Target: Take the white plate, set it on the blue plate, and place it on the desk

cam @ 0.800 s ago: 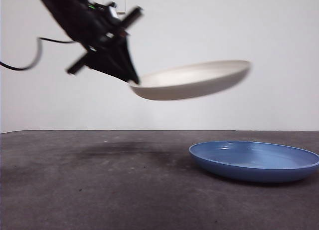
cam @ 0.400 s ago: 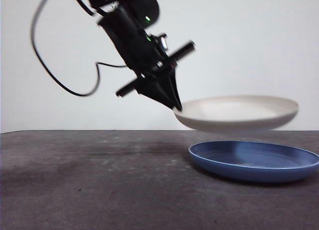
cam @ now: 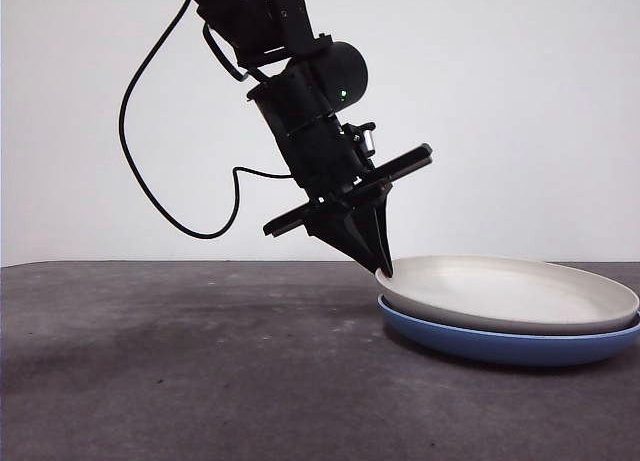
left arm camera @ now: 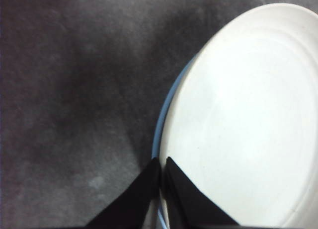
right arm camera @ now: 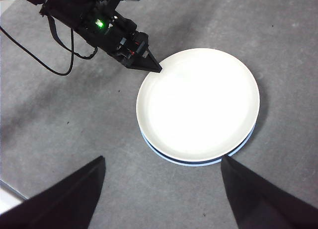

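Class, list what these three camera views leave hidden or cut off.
- Glossy blue round plate: inside covered by the cream-white round plate in every view; only its rim shows.
- Left gripper: the wrist picture's bottom edge cuts off its body.
- Right gripper: unseen in the front view.

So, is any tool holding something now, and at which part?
The left tool is shut on the white plate, pinching its rim at the edge nearest the arm; the plate rests in the blue plate. The right tool is open, holding nothing.
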### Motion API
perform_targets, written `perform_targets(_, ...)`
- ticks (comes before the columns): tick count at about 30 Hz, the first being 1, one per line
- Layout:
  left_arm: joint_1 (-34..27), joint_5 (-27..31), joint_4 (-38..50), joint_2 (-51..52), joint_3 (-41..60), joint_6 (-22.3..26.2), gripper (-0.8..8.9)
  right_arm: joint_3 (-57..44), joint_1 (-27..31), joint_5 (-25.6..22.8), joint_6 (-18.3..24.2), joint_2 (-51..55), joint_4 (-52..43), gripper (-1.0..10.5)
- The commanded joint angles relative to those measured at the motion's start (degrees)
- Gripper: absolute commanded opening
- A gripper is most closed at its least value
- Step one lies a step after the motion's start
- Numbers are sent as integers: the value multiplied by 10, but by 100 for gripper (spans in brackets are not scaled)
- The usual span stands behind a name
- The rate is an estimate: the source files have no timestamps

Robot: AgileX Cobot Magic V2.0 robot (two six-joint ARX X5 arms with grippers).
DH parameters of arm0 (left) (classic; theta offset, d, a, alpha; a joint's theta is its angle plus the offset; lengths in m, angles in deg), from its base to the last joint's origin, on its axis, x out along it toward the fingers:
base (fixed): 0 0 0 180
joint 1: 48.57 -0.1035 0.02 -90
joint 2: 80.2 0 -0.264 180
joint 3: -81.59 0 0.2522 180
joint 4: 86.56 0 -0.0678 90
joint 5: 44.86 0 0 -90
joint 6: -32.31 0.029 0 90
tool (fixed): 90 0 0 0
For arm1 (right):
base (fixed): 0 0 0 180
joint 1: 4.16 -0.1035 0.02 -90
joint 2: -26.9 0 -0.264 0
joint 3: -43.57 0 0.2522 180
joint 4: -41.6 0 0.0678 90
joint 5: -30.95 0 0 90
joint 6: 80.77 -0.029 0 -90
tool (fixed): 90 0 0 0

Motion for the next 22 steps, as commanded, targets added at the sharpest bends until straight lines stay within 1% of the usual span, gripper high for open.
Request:
perform_targets(1, 11, 2, 4, -16, -21, 8, 15, 11, -2, -2, -5, -3, -1, 373)
perform_targets(4, 17, 18, 0, -17, -21, 18, 15, 11, -2, -2, -5, -3, 0, 373)
perform_targets(6, 19, 32, -10, -17, -21, 18, 39, 11, -2, -2, -5, -3, 0, 373)
perform_targets(7, 20, 33, -16, -17, -21, 21, 78, 11, -2, -2, -5, -3, 0, 373)
perform_targets(10, 21, 33, -25, -17, -21, 30, 250, 11, -2, -2, -5, -3, 0, 373)
perform_targets(11, 22, 33, -24, -17, -21, 30, 265, 11, -2, -2, -5, -3, 0, 373)
perform_targets(13, 23, 33, -23, -17, -22, 29, 283, 11, -2, -2, -5, -3, 0, 373)
perform_targets(17, 23, 33, -31, -17, -41, 30, 284, 11, -2, -2, -5, -3, 0, 373)
perform_targets(22, 21, 33, -70, -16, -92, 47, 283, 11, -2, -2, -5, -3, 0, 373)
